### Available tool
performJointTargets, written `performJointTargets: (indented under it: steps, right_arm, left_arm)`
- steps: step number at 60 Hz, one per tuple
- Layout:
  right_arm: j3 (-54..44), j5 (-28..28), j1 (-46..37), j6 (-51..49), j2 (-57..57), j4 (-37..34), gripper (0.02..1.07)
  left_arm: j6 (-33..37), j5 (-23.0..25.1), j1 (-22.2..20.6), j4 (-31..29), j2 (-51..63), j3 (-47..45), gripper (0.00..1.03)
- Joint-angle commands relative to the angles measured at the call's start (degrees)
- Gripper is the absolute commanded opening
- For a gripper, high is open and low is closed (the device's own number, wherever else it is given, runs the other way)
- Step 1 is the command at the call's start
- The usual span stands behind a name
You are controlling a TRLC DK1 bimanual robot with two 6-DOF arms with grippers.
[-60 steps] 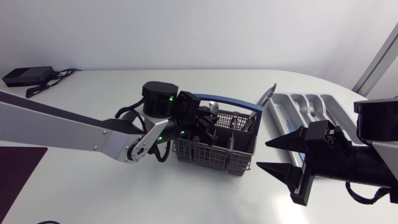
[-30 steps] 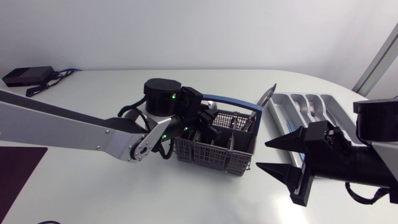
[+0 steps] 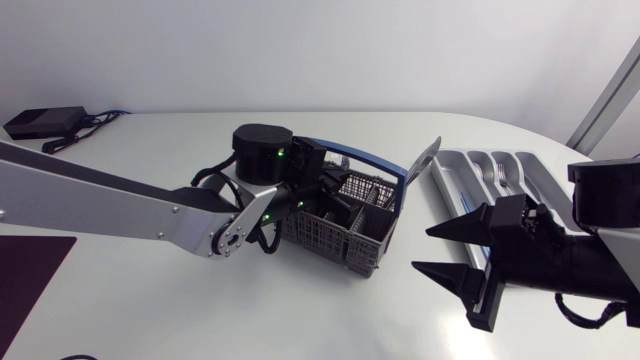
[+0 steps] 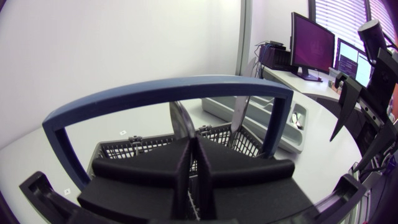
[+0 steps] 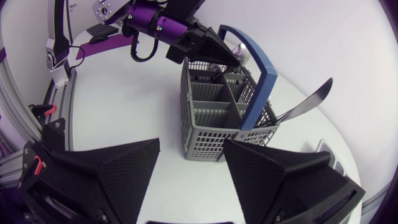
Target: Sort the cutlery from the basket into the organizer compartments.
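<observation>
A white counter (image 3: 300, 310) is seen from above, with the left arm (image 3: 120, 205) stretched across it from one side and the right arm (image 3: 590, 265) brought in low from the other. The grey organizer (image 3: 470, 155) is laid on the counter on the right arm's side, its long compartments side by side. The grey mesh basket (image 3: 345, 235) with a blue handle (image 3: 365, 160) is placed near the middle of the counter, just beside the organizer and apart from it.

The left pincer (image 3: 335, 195) is lowered into the basket under the handle; in its own wrist view the left pincer (image 4: 193, 140) is drawn narrow, with a thin dark cutlery piece (image 4: 180, 123) gripped between the fingers. The right pincer (image 3: 425, 250) is held above the counter beside the basket, spread wide and holding nothing.

A knife (image 3: 430, 157) is leaned out of the basket toward the organizer. A fork (image 3: 503, 178) is laid in one of the middle compartments. A small black box (image 3: 40, 122) is set at the far corner on the left arm's side.
</observation>
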Motion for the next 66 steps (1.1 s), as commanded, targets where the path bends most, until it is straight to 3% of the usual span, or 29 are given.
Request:
performJointTargets:
  steps: [1, 40, 66]
  right_arm:
    - [-1.62, 0.19, 0.32, -0.82, 0.14, -0.49, 0.77]
    - [-1.54, 0.8, 1.2, -0.56, 0.14, -0.58, 0.77]
    - [-1.71, 1.24, 1.81, -0.56, 1.11, 0.39, 0.77]
  left_arm:
    - [0.57, -0.05, 0.39, 0.75, -1.12, -1.56, 0.03]
    - [5.05, 0.3, -3.03, 3.21, -6.83, -10.44, 0.03]
    - [5.49, 1.18, -2.16, 3.74, -14.3, -14.83, 0.03]
